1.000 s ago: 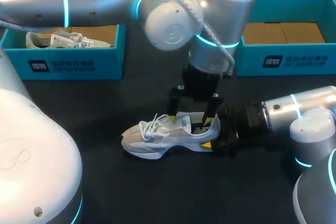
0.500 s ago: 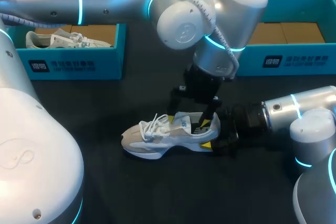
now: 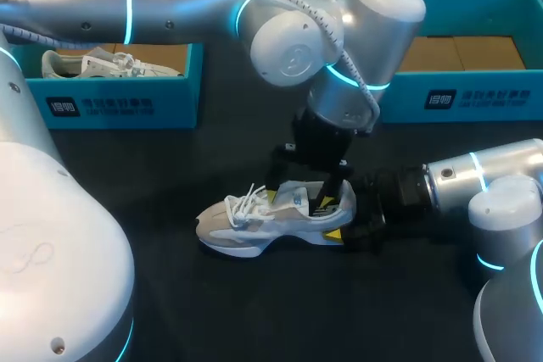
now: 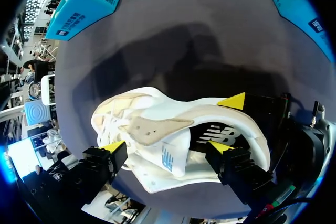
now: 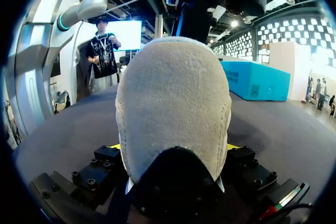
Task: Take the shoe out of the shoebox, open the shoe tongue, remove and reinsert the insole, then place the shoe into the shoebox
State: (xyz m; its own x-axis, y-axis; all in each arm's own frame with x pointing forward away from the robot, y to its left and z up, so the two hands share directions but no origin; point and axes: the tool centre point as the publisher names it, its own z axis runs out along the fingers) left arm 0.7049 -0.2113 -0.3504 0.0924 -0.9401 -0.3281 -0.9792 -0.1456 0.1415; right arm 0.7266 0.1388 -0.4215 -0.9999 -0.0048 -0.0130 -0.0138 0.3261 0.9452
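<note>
On the black table [image 3: 254, 311] a white running shoe [image 3: 246, 228] stands on its sole near the middle, with its toe to the left and its heel to the right. The left arm comes in from the far left and bends down over it. The left gripper [image 3: 305, 188] hangs right above the shoe's opening with its fingers spread wide. In the left wrist view, the left gripper [image 4: 167, 146] has one yellow tip beside the laced part of the shoe [image 4: 136, 103] and the other over the dark inside. The white tongue [image 4: 169, 157] lies between them, and I cannot say that both tips touch it. The right arm comes in low from the right. The right gripper [image 3: 348, 216] pinches the heel from its two sides. In the right wrist view the grey-white heel [image 5: 173, 93] fills the space between the fingers of the right gripper [image 5: 173, 148]. Far on the left stands a teal cardboard shoebox [image 3: 110, 108] with a second white shoe [image 3: 102, 64] lying in it. Far on the right is another teal shoebox [image 3: 475, 95], whose brown cardboard floor is showing.
</note>
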